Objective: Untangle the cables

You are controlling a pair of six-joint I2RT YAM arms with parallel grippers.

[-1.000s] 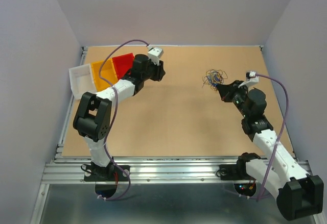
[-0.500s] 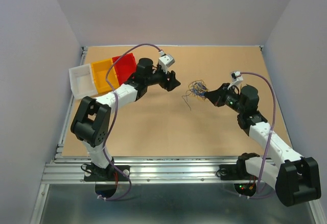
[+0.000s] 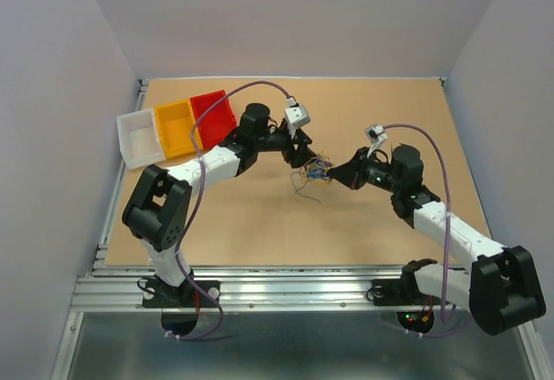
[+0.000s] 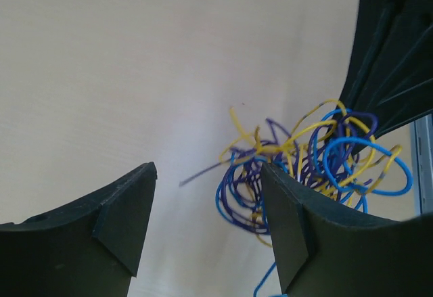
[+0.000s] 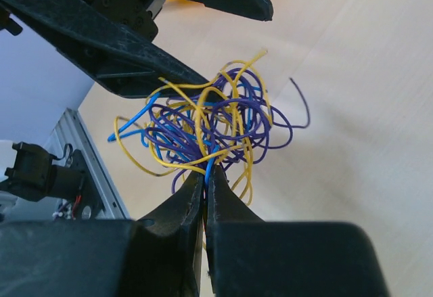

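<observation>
Fig., top view: my R pincer (image 3: pixel 336 172) is together, clamped on the cables (image 3: pixel 317 170), a blue/yellow/purple tangle approx. mid-surface (image 3: pixel 260 224), between both arms. My L pincer (image 3: pixel 305 158) stands apart, fingers wide, just beside the tangle. L wrist view: most loops lie outside one finger, w/ a purple end and some loops in the gap. White, yellow and red bins (image 3: pixel 177 127) sit far left.

Matt, smooth tan board table (image 3: pixel 260 224); glossy plastic-sheathed cables (image 5: pixel 216 118); smooth plastic bins (image 3: pixel 177 127).

Pale lilac walls (image 3: pixel 294 16), tan tabletop (image 3: pixel 260 233)
</observation>
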